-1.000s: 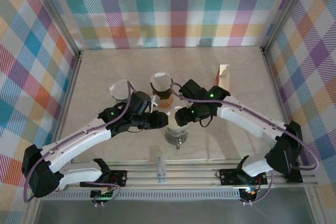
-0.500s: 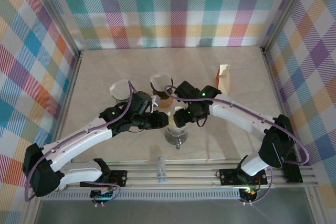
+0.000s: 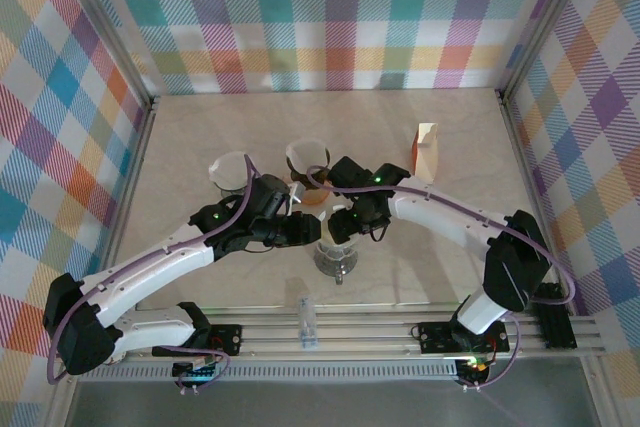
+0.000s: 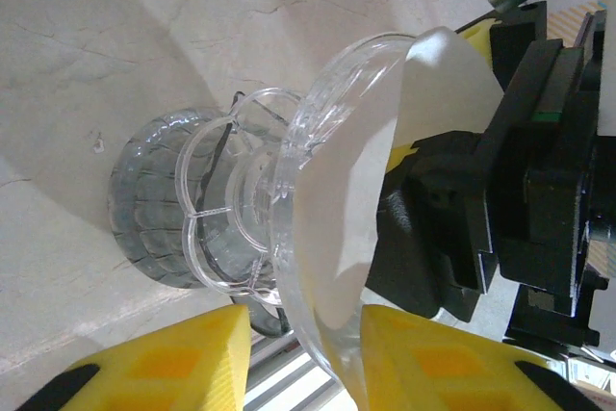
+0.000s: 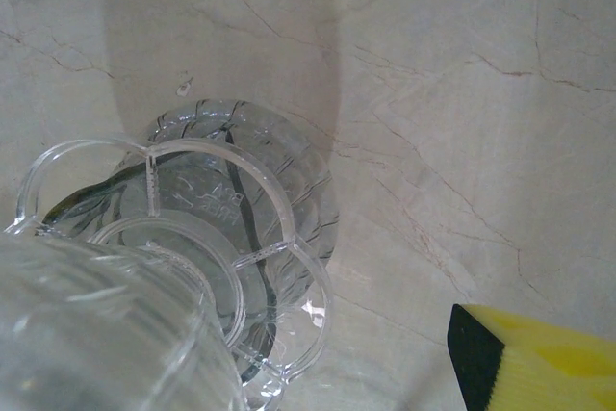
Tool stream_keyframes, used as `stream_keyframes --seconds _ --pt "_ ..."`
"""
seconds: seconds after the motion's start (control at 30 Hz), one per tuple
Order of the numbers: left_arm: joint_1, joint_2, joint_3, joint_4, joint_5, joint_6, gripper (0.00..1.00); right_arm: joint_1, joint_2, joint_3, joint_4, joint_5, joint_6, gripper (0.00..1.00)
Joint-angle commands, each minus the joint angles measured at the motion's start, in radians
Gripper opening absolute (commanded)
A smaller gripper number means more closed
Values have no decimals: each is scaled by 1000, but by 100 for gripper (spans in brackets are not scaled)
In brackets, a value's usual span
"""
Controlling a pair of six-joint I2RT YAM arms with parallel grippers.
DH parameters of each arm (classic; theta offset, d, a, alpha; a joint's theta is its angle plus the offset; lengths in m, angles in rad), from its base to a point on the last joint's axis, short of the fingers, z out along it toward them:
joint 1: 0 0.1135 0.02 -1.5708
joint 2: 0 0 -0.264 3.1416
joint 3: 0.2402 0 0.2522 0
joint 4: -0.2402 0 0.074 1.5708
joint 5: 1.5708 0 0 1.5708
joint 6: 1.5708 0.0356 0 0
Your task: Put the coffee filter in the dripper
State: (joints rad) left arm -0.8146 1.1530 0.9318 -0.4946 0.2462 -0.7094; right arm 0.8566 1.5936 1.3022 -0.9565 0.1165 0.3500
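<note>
Two arms bend inward over the dripper (image 4: 318, 113). Left gripper (image 4: 306, 344), fingers apart, straddles its rim from 9 o'clock; right gripper (image 3: 343, 227), at 1 o'clock, grip unclear.

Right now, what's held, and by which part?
Cannot be told. The left gripper straddles the clear dripper at its rim, loosely; the right gripper meets the coffee filter at its upper edge, contact hidden.

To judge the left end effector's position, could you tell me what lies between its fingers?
In the left wrist view, the dripper rim, with the white filter inside it, lies between them.
</note>
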Motion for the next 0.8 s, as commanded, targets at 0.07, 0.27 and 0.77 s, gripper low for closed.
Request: stream_keyframes --seconds 0.07,0.27,0.77 --pt "13 -31 -15 2 -36 2 42 3 9 -22 21 25 -14 77" --pt "27 -50 -19 34 -50 -8 52 6 21 -35 36 31 -10 77" --pt "40 20 -34 102 -49 -27 53 14 29 -55 46 59 -2 77"
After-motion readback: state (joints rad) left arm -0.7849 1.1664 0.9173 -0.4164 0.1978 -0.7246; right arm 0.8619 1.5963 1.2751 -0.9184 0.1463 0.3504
